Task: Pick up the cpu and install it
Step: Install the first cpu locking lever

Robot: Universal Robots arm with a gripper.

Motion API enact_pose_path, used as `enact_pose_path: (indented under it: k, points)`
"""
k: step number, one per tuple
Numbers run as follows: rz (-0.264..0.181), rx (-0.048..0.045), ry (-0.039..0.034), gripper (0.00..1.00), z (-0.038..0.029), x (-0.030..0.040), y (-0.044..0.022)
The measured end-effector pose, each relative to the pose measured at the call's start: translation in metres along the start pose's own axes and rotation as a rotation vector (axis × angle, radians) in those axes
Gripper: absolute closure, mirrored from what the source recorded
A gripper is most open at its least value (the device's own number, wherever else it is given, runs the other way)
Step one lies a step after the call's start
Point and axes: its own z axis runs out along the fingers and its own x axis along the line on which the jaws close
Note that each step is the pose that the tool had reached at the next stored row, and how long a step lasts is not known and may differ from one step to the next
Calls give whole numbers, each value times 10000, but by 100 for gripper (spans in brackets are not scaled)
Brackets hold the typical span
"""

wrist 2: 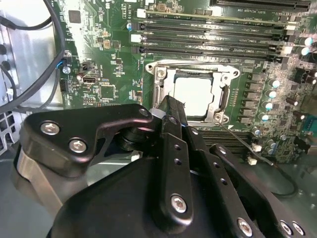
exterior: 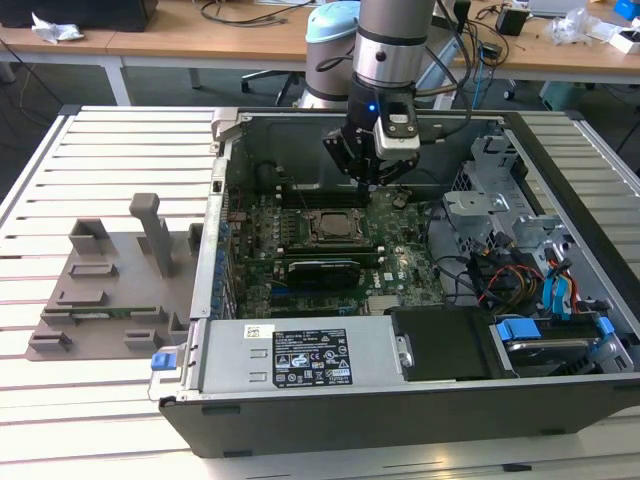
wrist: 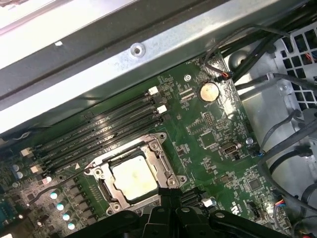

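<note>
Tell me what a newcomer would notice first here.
The black end effector hangs inside the open computer case, over the green motherboard. In the second wrist view, the pale silver cpu lies in its socket frame, close by the end effector's tip.

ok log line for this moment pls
cpu: lying in socket, not held | gripper: inside case, close over socket edge | contact with cpu: cannot tell

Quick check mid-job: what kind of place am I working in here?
Probably a robotics or electronics lab: an open computer case lies on a slatted metal table, with cable-strewn wooden desks behind.
</note>
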Motion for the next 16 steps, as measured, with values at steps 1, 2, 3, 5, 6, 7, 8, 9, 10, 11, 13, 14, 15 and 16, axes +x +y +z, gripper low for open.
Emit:
enact_pose_path:
  k: [1, 2, 3, 5, 6, 7, 8, 9, 10, 11, 13, 14, 15, 16]
  points:
    - [-98, -2, -10, 89, 0, 0, 0]
    - [-163, -4, -18, 89, 0, 0, 0]
    - [-207, -6, -23, 89, 0, 0, 0]
    - [-295, -8, -32, 89, 0, 0, 0]
    - [-334, -9, -37, 89, 0, 0, 0]
    - [-373, -11, -41, 89, 0, 0, 0]
    - [-413, -12, -45, 89, 0, 0, 0]
    - [-465, -13, -50, 89, 0, 0, 0]
    - [-502, -15, -54, 89, 0, 0, 0]
    - [-564, -15, -61, 89, 0, 0, 0]
    - [-735, -21, -80, 89, 0, 0, 0]
    - [-818, -22, -89, 89, 0, 0, 0]
    - [-870, -24, -95, 89, 0, 0, 0]
    - [-911, -25, -99, 89, 0, 0, 0]
